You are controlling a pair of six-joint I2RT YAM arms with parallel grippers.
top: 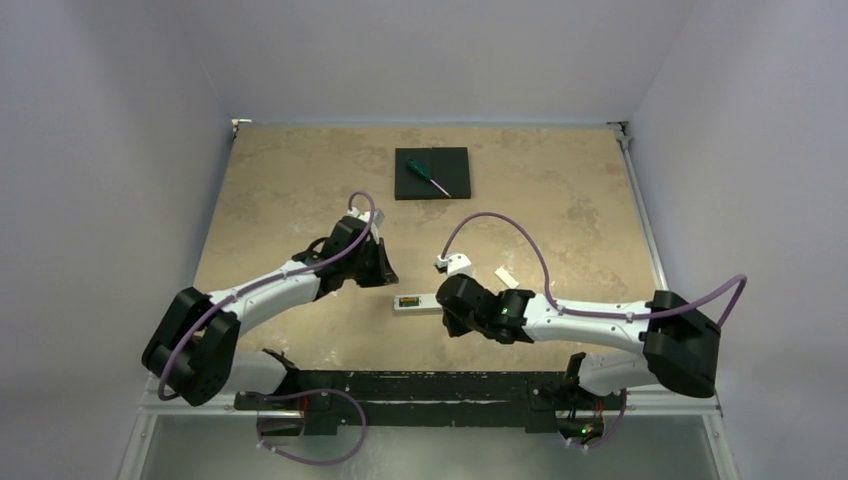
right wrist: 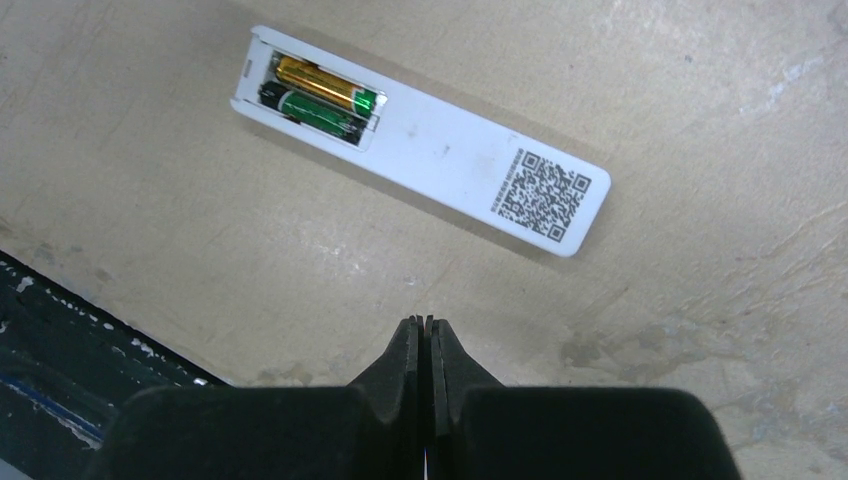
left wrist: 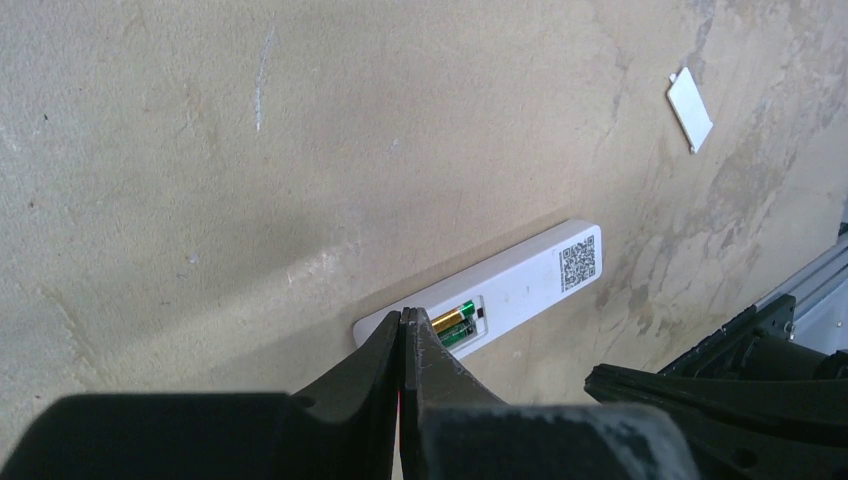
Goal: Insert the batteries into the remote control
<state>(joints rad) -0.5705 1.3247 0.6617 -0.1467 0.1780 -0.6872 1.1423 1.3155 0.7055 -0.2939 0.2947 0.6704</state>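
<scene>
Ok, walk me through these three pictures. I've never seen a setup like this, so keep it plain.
The wide picture looks down from above on a table with two robot arms bolted at its near edge. The other two come from small cameras on each arm's wrist, so the dark shapes at the bottom are that arm's own fingers.

The left gripper and right gripper are both shut and hold nothing.

Between them lies the remote control, face down, its compartment open, with two batteries seated inside. A small white cover strip lies apart. Farther back, a green-handled screwdriver rests on a black square pad.
</scene>
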